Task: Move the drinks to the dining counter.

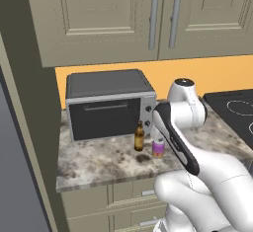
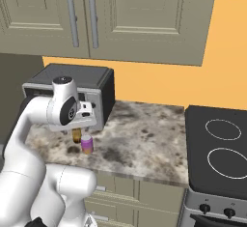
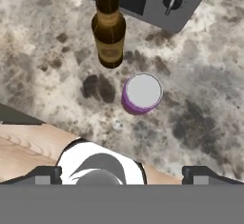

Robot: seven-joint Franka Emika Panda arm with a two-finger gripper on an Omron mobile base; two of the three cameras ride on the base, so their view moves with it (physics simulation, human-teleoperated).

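A slim brown glass bottle (image 1: 139, 137) (image 3: 109, 32) and a shorter purple-pink can (image 1: 158, 148) (image 2: 87, 144) (image 3: 142, 93) with a silver top stand side by side on the marbled counter (image 1: 99, 162), just in front of the oven. My gripper (image 3: 124, 175) hovers above them, pointing down, with its jaws wide open and nothing between them. In the hand view the can lies slightly ahead of the fingertips (image 3: 47, 174) and the bottle beyond it. In the right base view the hand covers most of the bottle (image 2: 76, 134). The dining counter is out of view.
A grey-and-black countertop oven (image 1: 106, 105) stands right behind the drinks, its knob (image 3: 170, 2) close to the bottle. A black stovetop (image 2: 217, 148) lies to the right. Wall cabinets (image 1: 148, 14) hang overhead. The counter's front edge (image 1: 99, 179) is near the can.
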